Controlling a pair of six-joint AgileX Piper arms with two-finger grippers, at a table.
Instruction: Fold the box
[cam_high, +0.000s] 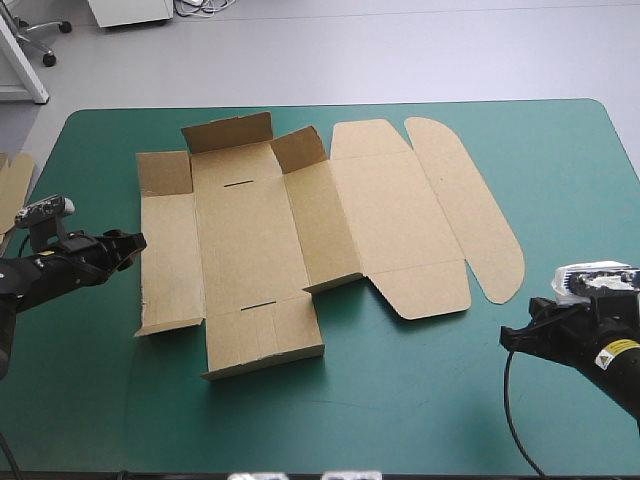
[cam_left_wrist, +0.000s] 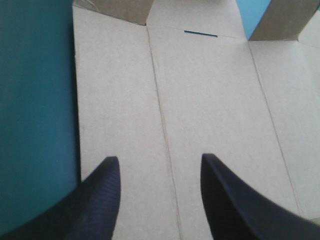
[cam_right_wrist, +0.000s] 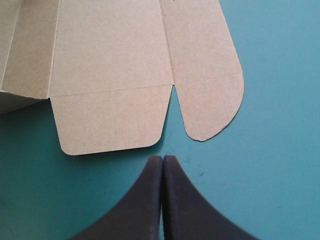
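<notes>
The brown box lies mostly flat in the middle of the teal-green table, its lid and rounded flap spread toward the right. A few of its small flaps at the far side stand partly raised. My left gripper hovers at the box's left edge, open, with the left wall panel under and ahead of its fingers; it is also seen as the left gripper in its own wrist view. My right gripper sits near the front right, shut, empty. In its own view the right gripper points at the lid's front flap and rounded flap.
An edge of more brown board shows at the table's left edge. Bare teal-green cover lies along the front and right of the box.
</notes>
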